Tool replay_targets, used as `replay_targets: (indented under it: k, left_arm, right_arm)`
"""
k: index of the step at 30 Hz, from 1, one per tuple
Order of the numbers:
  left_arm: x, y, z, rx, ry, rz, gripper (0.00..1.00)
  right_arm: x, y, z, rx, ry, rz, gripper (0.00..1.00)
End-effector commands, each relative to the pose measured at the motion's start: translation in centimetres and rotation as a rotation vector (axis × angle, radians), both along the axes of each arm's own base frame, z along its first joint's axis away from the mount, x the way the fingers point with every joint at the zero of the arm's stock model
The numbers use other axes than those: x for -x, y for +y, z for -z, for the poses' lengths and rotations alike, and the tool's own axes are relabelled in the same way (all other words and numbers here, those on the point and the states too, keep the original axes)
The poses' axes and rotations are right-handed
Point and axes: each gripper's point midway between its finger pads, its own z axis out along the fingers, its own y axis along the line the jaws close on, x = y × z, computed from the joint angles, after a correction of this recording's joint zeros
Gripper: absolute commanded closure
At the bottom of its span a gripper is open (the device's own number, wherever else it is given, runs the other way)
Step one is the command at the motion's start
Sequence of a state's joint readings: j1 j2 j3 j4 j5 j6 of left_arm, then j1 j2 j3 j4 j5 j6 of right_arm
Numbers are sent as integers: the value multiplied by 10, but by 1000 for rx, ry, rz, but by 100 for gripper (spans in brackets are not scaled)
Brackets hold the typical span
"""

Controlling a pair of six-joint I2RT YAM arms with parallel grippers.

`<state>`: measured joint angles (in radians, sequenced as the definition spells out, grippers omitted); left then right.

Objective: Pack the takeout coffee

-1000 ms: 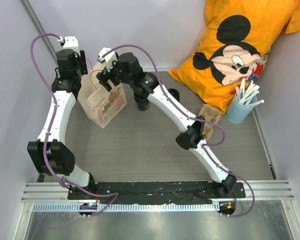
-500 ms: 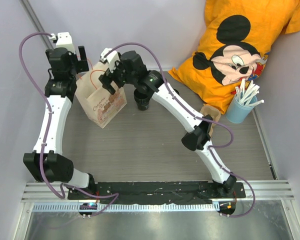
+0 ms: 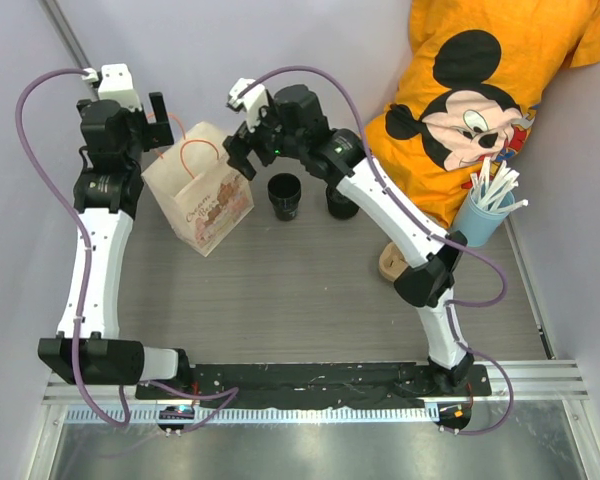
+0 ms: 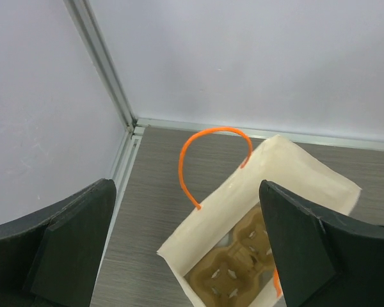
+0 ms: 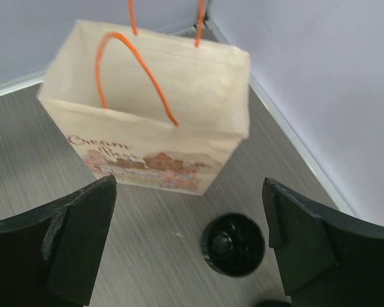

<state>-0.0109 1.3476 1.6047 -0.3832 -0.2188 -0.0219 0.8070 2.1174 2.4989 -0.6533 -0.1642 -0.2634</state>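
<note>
My left gripper is spread wide and holds nothing. Its two matte black fingers frame the open mouth of the paper bag at the lower middle of the left wrist view. My right gripper is just as wide and just as empty, above the bag's printed face.

The bag is cream paper, boxy with creased corners. Thin orange cord handles arch from its rim, and brown script and small drawings mark its front. At its bottom lies a beige pulp carrier, rough and moulded into round wells.

The takeout cup stands on the tabletop outside the bag, near its right side in the overhead view. It is small, round, black and tapered, open-topped and dark inside. A second round black piece sits just right of the cup, partly behind my right arm; I cannot tell what it is.

The tabletop is grey with a fine streaked grain. At the right of the overhead view a light blue cup holds white straws, beside an orange cushion printed with a cartoon mouse
</note>
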Motion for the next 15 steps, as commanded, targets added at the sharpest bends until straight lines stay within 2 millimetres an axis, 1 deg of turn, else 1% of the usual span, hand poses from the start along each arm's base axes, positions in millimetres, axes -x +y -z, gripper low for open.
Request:
replay_targets:
  k: [1, 2, 3, 5, 6, 7, 9, 10, 11, 12, 13, 14, 15]
  left_arm:
    - [35, -25, -39, 0, -61, 158, 0]
    - [40, -35, -39, 4, -52, 217, 0]
    - [47, -57, -37, 18, -42, 340, 0]
    - [63, -80, -27, -8, 6, 493, 0]
    - [70, -91, -20, -8, 28, 564, 0]
    - [85, -111, -15, 8, 50, 689, 0]
    - [94, -123, -4, -4, 83, 774, 0]
    - [101, -132, 4, 0, 106, 824, 0]
    - [105, -136, 8, -6, 117, 845, 0]
    - [106, -138, 18, -17, 141, 864, 0]
    - [110, -144, 26, -18, 162, 888, 0]
    - [113, -148, 32, -19, 178, 916, 0]
    - [116, -152, 48, -16, 223, 935, 0]
  right_arm:
    - [-21, -59, -28, -56, 7, 86, 1]
    - [-26, -66, -12, -30, 38, 98, 2]
    - [-33, -79, -6, -22, 51, 120, 3]
    - [-37, -93, 11, 0, 85, 143, 6]
    - [-43, -103, 15, 1, 92, 164, 10]
    - [-47, -108, 26, 6, 109, 177, 12]
    - [-54, -114, 35, 8, 127, 197, 16]
    - [-61, -121, 42, 10, 137, 219, 19]
    - [-66, -123, 48, 7, 155, 233, 21]
    - [-71, -126, 53, 6, 167, 242, 25]
    - [-76, -130, 55, 1, 174, 253, 26]
    - [-81, -129, 66, 10, 194, 264, 28]
    - [-84, -129, 69, 5, 203, 269, 33]
